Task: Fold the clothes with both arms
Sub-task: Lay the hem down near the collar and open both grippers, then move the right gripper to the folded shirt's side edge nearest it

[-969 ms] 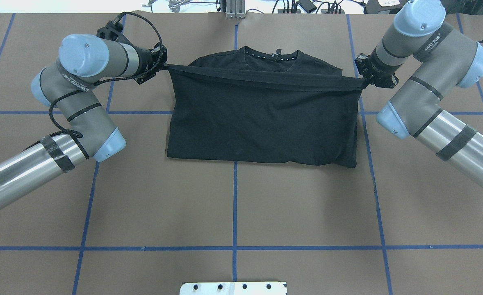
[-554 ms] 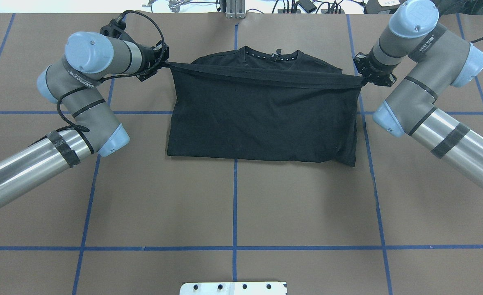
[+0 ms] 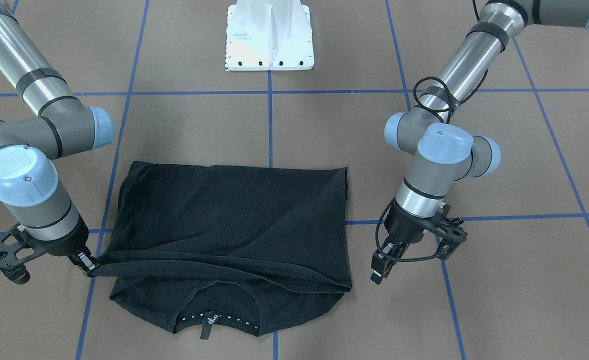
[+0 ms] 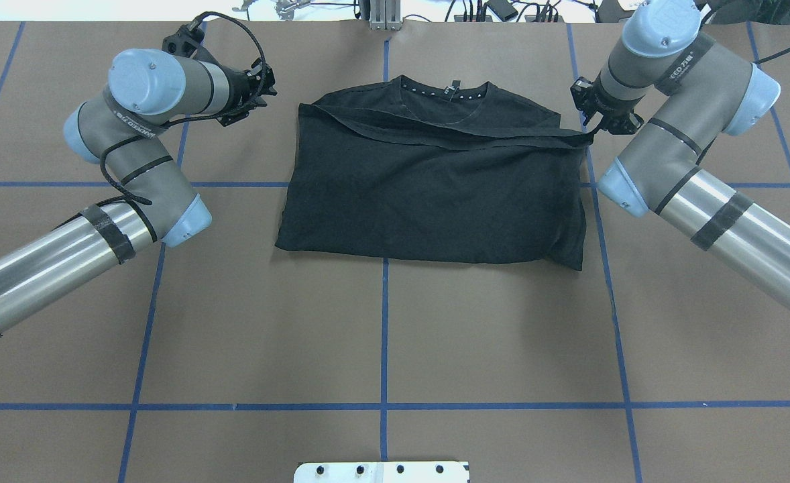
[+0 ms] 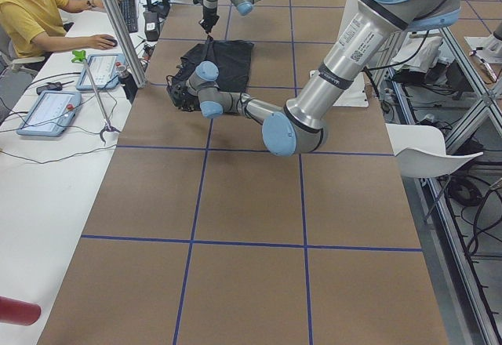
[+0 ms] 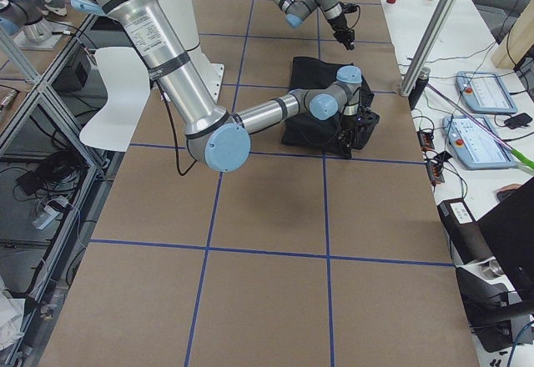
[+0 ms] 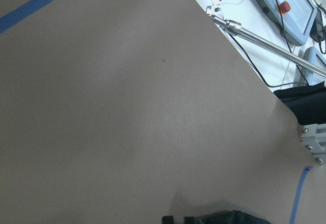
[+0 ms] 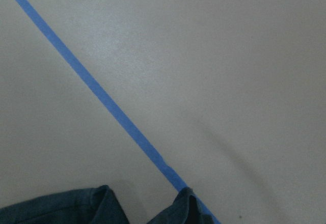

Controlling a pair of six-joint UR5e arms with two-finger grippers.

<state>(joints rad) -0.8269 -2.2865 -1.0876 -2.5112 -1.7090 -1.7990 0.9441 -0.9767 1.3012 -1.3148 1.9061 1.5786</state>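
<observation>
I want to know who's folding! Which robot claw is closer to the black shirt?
Right. The right gripper pinches the shirt hem; the left gripper hangs apart, beside it.

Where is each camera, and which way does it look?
Front-facing: across the table, looking down at the T-shirt; left arm, right arm, white base.
Overhead: behind the robot, looking forward and down; both arms.
Exterior left: table's end, looking along it; left arm nearest.
Exterior right: opposite end; right arm nearest.
Left wrist: faces bare table; no arm.
Right wrist: faces blue tape, T-shirt edge; no arm.
Shared: front-facing and overhead show right pincer gripping T-shirt, left pincer clear.
</observation>
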